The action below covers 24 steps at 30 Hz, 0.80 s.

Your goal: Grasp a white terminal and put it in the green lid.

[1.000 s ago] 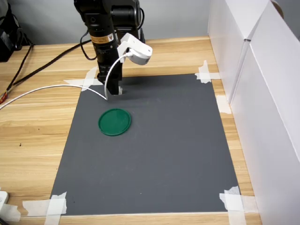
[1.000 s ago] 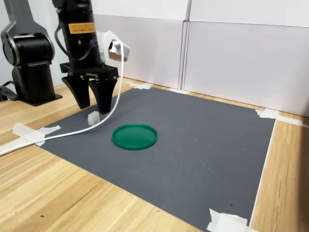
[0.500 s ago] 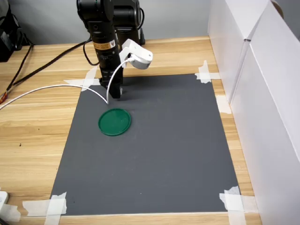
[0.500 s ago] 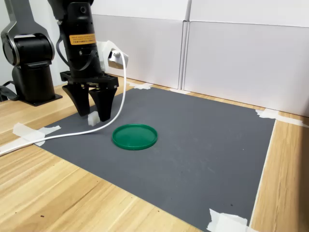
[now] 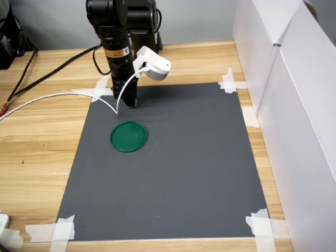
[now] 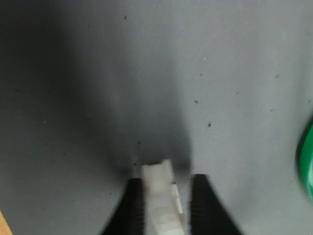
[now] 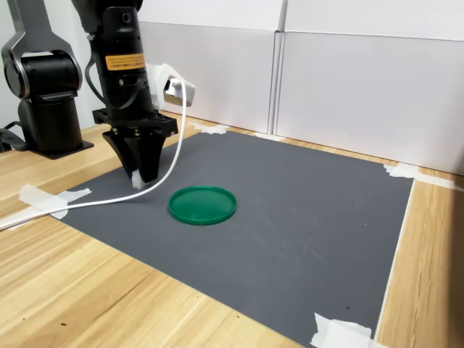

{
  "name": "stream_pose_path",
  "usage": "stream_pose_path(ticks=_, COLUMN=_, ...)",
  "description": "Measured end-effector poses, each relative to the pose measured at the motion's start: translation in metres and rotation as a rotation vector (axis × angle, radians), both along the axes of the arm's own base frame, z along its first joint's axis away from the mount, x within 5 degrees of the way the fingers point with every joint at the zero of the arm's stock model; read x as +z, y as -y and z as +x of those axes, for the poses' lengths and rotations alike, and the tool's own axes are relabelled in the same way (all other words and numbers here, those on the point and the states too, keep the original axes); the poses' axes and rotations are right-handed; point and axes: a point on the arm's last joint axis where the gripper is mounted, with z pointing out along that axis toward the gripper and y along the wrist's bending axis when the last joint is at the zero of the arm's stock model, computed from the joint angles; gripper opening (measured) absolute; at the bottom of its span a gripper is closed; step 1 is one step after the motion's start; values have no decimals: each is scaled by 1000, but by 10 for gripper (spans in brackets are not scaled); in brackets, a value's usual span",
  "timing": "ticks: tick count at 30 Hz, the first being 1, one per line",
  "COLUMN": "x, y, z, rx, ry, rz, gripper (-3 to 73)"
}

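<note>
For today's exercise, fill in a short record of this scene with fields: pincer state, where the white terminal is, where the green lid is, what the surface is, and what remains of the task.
pincer state: the pincer is closing on the white terminal, low over the mat
terminal position: between the fingers, beside the lid, not in it
green lid: flat on the mat, empty, apart from the pincer
surface: dark grey mat taped at its corners to a wooden table
remaining: carry the terminal over the lid and release it
</note>
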Motion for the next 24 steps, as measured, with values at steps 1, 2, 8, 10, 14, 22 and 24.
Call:
stream_pose_path(ticks=1, x=0, y=0, z=0, rx=1, ry=-4, rz=0, gripper=118)
stream_pose_path(ticks=2, x=0, y=0, z=-1, rx=1, ry=-7, rz=0, gripper=100)
stream_pose_path(ticks=8, x=0, y=0, z=-1, rx=-5, ry=-11, rz=2, gripper=93)
stream_pose_path(ticks=10, x=0, y=0, z=-1, rx=-25, ry=-12, rz=7, gripper=93)
stream_pose_path(ticks=14, x=9, y=0, z=7, rx=-128, ry=0, rz=35, gripper=93)
stream_pose_path(ticks=22, x=76, y=0, z=44, rx=-278, ry=82, rz=117, gripper=93)
stream_pose_path(ticks=24, x=90, y=-1, z=51, rx=-298, ry=100, rz=140, gripper=93)
